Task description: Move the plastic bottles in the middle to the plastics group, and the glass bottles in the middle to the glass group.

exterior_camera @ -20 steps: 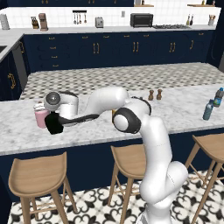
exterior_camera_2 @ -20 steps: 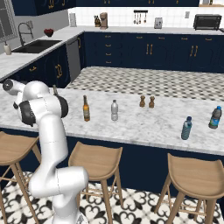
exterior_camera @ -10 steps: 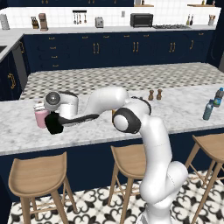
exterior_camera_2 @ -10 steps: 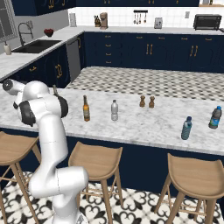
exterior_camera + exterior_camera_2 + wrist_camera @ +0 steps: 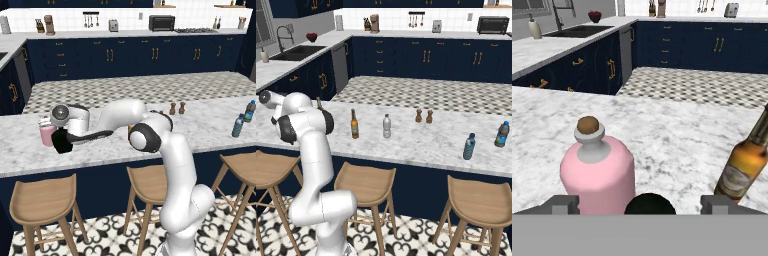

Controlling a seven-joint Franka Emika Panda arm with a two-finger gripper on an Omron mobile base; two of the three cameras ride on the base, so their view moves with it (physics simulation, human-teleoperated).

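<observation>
Black bottle (image 5: 649,204) shows on my hand view as a rounded dark top at the bottom edge, right between the fingers. The gripper (image 5: 640,203) stands wide: one fingertip (image 5: 560,204) sits well to one side of that dark top and the other well to the other side, with clear gaps, so I see nothing clamped.

Just past it stands the pink bottle (image 5: 599,172), upright, with a brownish stopper on a pale collar. Off to the other side of the same view stands the group beer bottle (image 5: 744,167), brown with a yellowish label, apart from the pink one. All three are on the marble counter (image 5: 677,135).

On the left base view, the hand hangs low over the counter's left end, with a dark mass touching or just beside the pink bottle (image 5: 47,134). I cannot separate fingers from bottle there.

The right base view shows the middle beer bottle (image 5: 354,125) and the pale plastic bottle (image 5: 387,126) upright, near each other at mid-counter. Two small brown shakers (image 5: 424,116) stand further along. Well apart, near the far right end, are the two blue-capped bottles (image 5: 469,146) (image 5: 501,134).
</observation>
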